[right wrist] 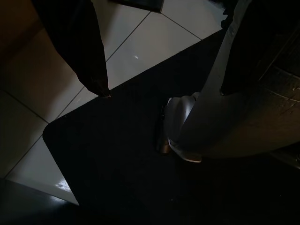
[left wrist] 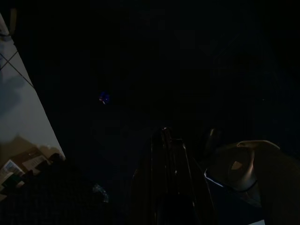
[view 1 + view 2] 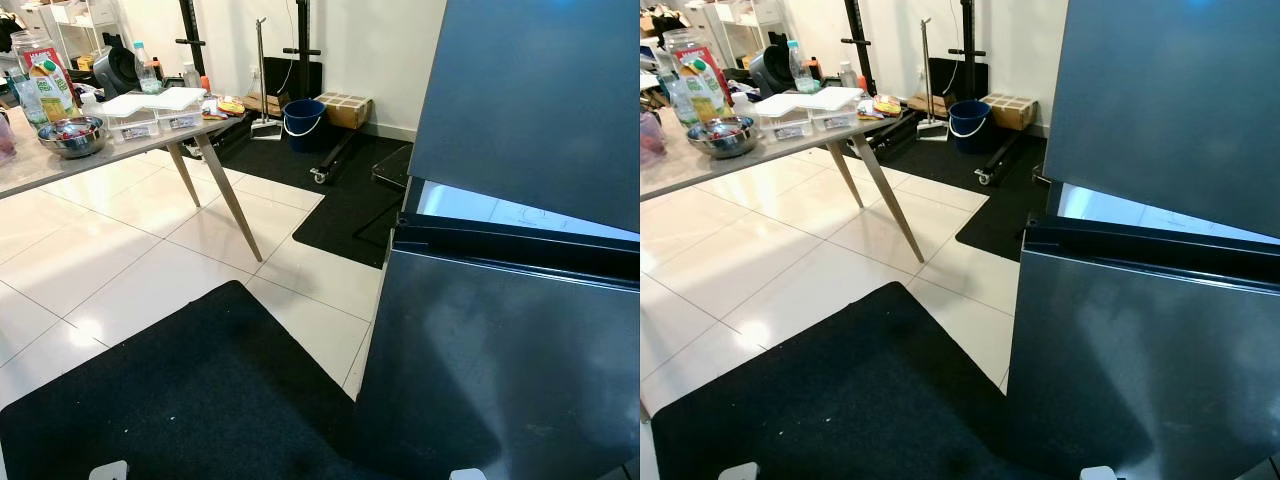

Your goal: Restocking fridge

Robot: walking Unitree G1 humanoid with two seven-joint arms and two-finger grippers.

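Head views: dark fridge (image 3: 520, 330) at right, lower door ajar; worktop (image 3: 30, 165) with bowl (image 3: 72, 135) far left. Right wrist view: right hand (image 1: 161, 89) released above black mat (image 1: 122, 154). Left hand (image 2: 171, 187) too dark; cannot tell.

Both arms hang low at the robot's sides. In the right wrist view the right gripper (image 1: 161, 91) points down toward the floor with its two black fingers spread wide apart, one finger (image 1: 77, 42) ending in a sharp tip, the other showing as a dark edge at the far side; nothing lies between them. A pale foot (image 1: 183, 126) and shin of the robot stand below it. The left wrist view is very dark: the left gripper (image 2: 171, 178) is a faint black shape, its finger spacing unreadable
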